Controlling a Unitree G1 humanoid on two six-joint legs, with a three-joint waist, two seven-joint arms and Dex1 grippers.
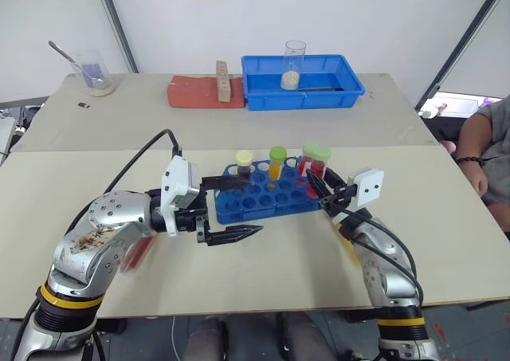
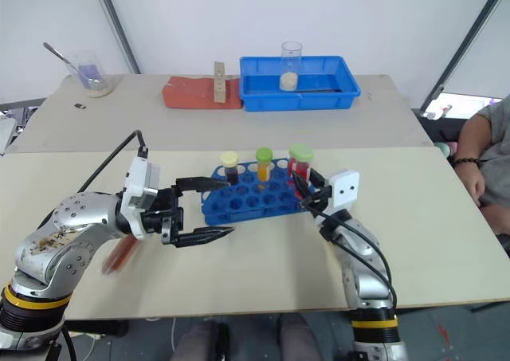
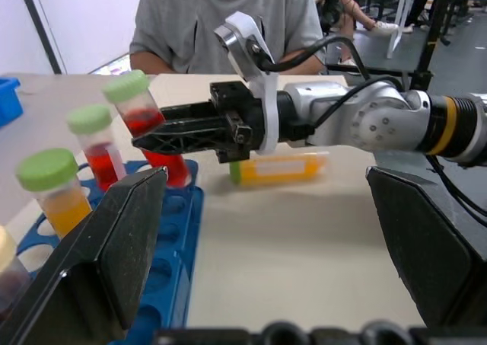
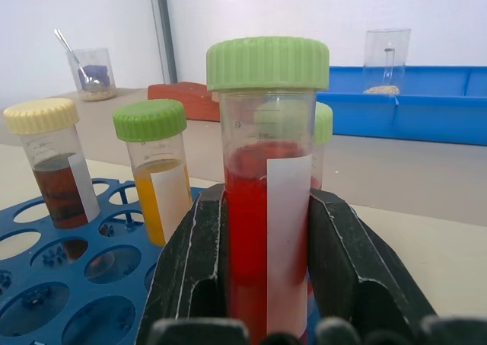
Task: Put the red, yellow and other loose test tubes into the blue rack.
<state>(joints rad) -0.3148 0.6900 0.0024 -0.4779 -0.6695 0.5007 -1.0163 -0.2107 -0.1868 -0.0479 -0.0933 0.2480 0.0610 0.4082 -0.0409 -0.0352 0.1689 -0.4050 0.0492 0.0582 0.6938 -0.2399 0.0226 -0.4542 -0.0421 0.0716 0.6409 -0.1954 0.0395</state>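
Clamping my right tool (image 4: 262, 284) on green-capped plastic tube of red liquid (image 4: 266, 208), upright over blue plastic rack's (image 1: 255, 206) 3 o'clock end. My left tool (image 1: 231, 209) spread apart at rack's 9 o'clock. Yellow-liquid tube (image 3: 278, 167) lying on tabletop (image 1: 239, 273).

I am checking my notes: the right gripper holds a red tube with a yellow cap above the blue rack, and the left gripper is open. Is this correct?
Not quite. The cap on the red tube is green, not yellow, as the right wrist view shows. The rest stands: the right gripper holds it at the blue rack, and the left gripper is open.
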